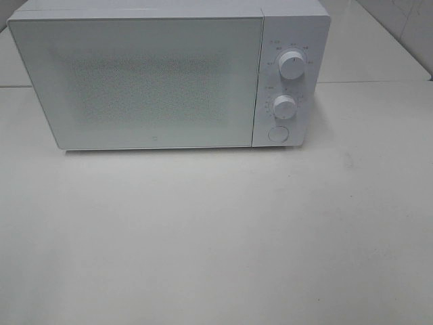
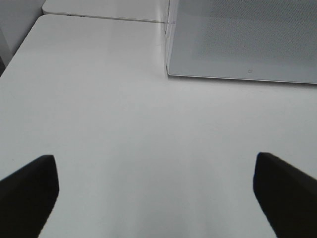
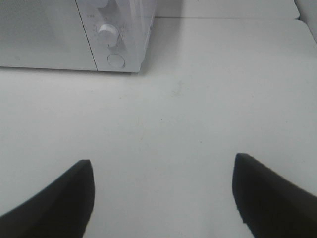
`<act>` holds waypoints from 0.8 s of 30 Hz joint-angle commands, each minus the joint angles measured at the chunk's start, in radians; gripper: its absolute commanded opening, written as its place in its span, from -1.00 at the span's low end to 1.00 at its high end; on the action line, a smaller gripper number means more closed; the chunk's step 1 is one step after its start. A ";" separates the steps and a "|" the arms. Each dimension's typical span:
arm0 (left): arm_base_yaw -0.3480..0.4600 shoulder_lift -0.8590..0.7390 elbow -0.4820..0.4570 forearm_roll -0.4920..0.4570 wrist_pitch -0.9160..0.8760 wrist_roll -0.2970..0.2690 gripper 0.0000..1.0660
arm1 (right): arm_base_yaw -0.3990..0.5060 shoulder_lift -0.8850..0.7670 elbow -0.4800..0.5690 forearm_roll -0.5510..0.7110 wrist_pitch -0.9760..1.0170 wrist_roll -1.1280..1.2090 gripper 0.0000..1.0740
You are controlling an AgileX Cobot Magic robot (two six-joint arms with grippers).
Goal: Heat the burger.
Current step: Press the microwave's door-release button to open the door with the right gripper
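The burger is out of view in every frame. A white microwave (image 1: pixel 135 81) stands at the back of the white table (image 1: pixel 216 230) with its door shut; the same microwave (image 2: pixel 242 39) shows its door corner in the left wrist view. Two knobs and a round button (image 1: pixel 278 134) sit on its right panel. My left gripper (image 2: pixel 156 186) hangs open over bare tabletop in front of the microwave's left corner, nothing between its dark fingers (image 2: pixel 29 191). Over the table in front of the control panel (image 3: pixel 111 37), my right gripper (image 3: pixel 163 191) is open and empty too.
The upper knob (image 1: pixel 291 66) and lower knob (image 1: pixel 285 106) face forward. A seam between table sections runs behind the microwave (image 2: pixel 104 18). Neither arm shows in the exterior high view.
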 commanded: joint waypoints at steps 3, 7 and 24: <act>0.002 -0.016 0.002 -0.005 -0.014 0.000 0.88 | -0.004 0.061 -0.009 0.000 -0.087 -0.009 0.42; 0.002 -0.016 0.002 -0.005 -0.014 0.000 0.88 | -0.004 0.168 -0.005 0.000 -0.203 -0.009 0.42; 0.002 -0.016 0.002 -0.005 -0.014 0.000 0.88 | -0.004 0.565 -0.005 0.000 -0.587 -0.009 0.42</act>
